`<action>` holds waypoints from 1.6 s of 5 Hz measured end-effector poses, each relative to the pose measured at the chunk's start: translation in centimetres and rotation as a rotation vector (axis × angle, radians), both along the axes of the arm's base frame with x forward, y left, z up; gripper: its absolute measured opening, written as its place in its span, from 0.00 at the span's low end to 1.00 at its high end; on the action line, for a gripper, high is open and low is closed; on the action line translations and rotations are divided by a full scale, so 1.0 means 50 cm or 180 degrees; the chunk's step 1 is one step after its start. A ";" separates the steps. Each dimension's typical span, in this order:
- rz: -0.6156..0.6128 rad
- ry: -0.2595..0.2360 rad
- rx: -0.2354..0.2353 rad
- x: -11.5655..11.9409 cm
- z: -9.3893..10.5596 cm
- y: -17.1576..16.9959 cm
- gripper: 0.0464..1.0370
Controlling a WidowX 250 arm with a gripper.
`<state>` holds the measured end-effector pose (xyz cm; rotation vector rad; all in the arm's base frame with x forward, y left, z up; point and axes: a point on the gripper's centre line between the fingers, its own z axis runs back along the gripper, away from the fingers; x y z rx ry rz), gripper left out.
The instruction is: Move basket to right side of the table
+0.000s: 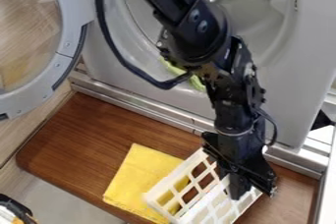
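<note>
Lattice basket (173,175) at gripper (238,191), clamped or apart I can't tell; lift clear of yellow cloth (140,171) before going right.

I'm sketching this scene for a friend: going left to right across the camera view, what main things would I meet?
Round glass door with a grey frame → yellow cloth → white plastic lattice basket.

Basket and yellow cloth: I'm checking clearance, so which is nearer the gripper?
The white latticed basket: the gripper is down at it, while the yellow cloth lies farther off.
</note>
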<state>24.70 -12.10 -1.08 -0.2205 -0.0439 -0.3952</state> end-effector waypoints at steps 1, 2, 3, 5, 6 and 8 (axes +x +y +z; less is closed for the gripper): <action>0.0019 0.0219 -0.0004 -0.009 -0.003 0.001 0.27; -0.0043 0.0224 -0.0051 -0.011 -0.001 -0.002 0.58; -0.0073 0.0130 -0.0166 0.000 0.001 -0.003 0.87; -0.0313 -0.0584 -0.0532 0.007 -0.022 -0.014 0.97; -0.0442 -0.1095 -0.0832 0.028 -0.018 -0.017 0.96; -0.0793 -0.1211 -0.1350 0.026 -0.016 -0.024 0.96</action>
